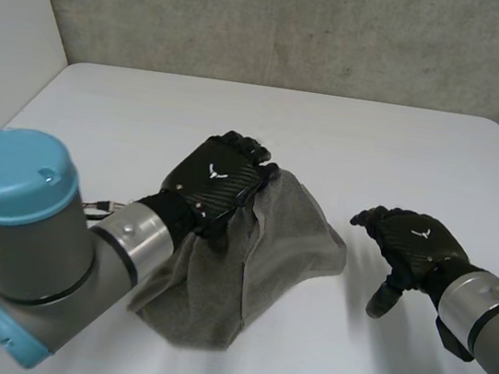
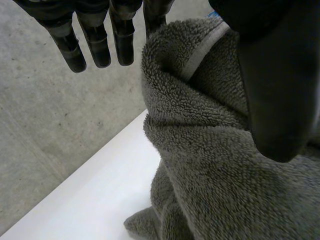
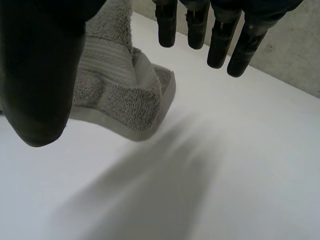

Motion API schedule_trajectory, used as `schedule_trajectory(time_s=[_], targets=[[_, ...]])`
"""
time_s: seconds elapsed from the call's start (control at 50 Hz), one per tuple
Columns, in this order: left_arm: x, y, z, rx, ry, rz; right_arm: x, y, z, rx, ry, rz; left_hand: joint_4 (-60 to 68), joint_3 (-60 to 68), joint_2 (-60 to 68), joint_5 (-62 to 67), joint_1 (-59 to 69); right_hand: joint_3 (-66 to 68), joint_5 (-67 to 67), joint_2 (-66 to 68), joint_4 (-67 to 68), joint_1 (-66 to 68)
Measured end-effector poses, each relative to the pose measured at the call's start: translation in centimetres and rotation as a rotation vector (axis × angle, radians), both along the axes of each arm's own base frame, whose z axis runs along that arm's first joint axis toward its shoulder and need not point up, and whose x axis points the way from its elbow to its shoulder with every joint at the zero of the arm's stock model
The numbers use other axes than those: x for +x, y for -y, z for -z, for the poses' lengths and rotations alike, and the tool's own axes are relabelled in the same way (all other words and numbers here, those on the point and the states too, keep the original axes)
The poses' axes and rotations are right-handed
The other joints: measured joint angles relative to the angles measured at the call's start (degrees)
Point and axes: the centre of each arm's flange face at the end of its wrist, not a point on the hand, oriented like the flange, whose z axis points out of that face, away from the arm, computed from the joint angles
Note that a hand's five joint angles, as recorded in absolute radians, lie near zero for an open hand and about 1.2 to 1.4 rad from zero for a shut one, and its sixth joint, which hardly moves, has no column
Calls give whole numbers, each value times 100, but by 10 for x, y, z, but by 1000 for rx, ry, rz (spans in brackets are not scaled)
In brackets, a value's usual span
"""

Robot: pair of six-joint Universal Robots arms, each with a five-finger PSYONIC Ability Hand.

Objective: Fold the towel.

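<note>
A grey towel (image 1: 269, 246) was seen near the middle of the white tabletop (image 1: 395, 142). It was bunched into a tent-like heap, with its lower folds resting on the surface. The top of the heap was close to the left hand (image 1: 218, 181), which was set over the heap's far left side. The left arm (image 1: 10, 237) was brought in from the near left corner.

In the left wrist view, the towel (image 2: 210, 165) was found between the open thumb (image 2: 275, 90) and the fingers. The fingers (image 2: 97, 45) were stretched straight and free beside the cloth. Below the hand, the cloth hung in thick folds down to the tabletop (image 2: 100, 195).

The right hand (image 1: 414, 243) was placed to the right of the towel, apart from it and raised over the tabletop. In the right wrist view, its fingers (image 3: 220, 40) were seen straight and set wide of the thumb (image 3: 40, 75), with nothing held between them. A folded corner of the towel (image 3: 125, 95) was seen lying on the tabletop (image 3: 225, 175) beyond the thumb, untouched by that hand.

A rough grey wall (image 1: 300, 27) was seen behind the far edge of the tabletop.
</note>
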Motion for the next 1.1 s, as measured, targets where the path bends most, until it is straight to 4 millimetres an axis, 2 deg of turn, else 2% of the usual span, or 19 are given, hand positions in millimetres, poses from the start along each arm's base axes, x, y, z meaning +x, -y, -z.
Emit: schedule_trajectory(time_s=[0.2,0.26,0.28,0.3,0.34,0.38,0.42,0.56,0.66,0.7,0.74,0.76,0.82,0.84,0.88,0.94,0.98,1.04,1.1], targets=[[-25,8,2,-17,-19,44,-4,-7,13,19,3,-2,0,0,207,476,38,0,0,0,0,0],[-32,6,4,-16,-19,63,-2,-8,16,22,2,-7,0,0,1036,1279,861,0,1,0,0,-1],[-36,4,5,-16,-19,72,-2,-7,18,23,2,-8,0,0,1915,2055,1675,0,0,0,0,-1],[-37,4,6,-16,-19,75,-1,-7,19,23,2,-9,0,0,2129,2309,1893,0,0,0,0,-1],[-42,2,9,-13,-17,87,1,-2,24,23,0,-8,0,0,4323,4389,4104,0,1,0,0,-1],[-46,2,10,-13,-18,91,2,3,28,22,0,-6,0,0,5527,5646,5331,0,0,0,0,-1],[-48,3,10,-14,-19,91,4,8,31,19,1,-2,0,0,5786,6011,5546,0,0,0,0,-1],[-50,10,-3,-44,-43,56,10,27,37,-2,0,20,0,0,5788,6037,5547,0,1,0,0,-1],[-49,15,-43,-112,-103,2,10,38,30,-40,-2,53,0,0,5789,6037,5547,0,0,0,0,-2],[-48,15,-65,-140,-137,-20,9,41,25,-57,1,63,0,0,5790,6037,5548,0,0,0,0,-2],[-48,15,-100,-173,-201,-54,8,42,18,-79,7,74,0,0,5807,6038,5569,0,0,0,0,-2],[-47,16,-110,-180,-222,-65,8,43,17,-83,9,76,0,0,5819,6038,5572,0,0,0,0,-2],[-38,16,-165,-204,-369,-142,7,43,11,-97,20,85,0,0,5843,6037,5572,0,0,0,0,-3],[-36,17,-172,-205,-392,-154,7,43,10,-98,22,86,0,0,5847,6037,5572,0,0,0,0,-4],[-22,22,-202,-200,-506,-226,6,41,10,-94,29,88,0,0,5856,6038,5573,0,0,0,0,-19],[4,40,-217,-180,-602,-340,6,40,10,-87,33,89,0,0,5857,6063,5573,0,0,0,0,-20],[30,64,-213,-158,-638,-457,7,38,11,-81,35,87,0,0,5857,6064,5573,0,-1,0,0,-21],[62,91,-190,-119,-618,-591,8,36,11,-77,36,80,0,0,5857,6065,5573,0,0,0,0,-21],[93,113,-149,-48,-544,-718,12,33,10,-79,37,64,0,0,5857,6065,5573,0,0,0,0,-21]])
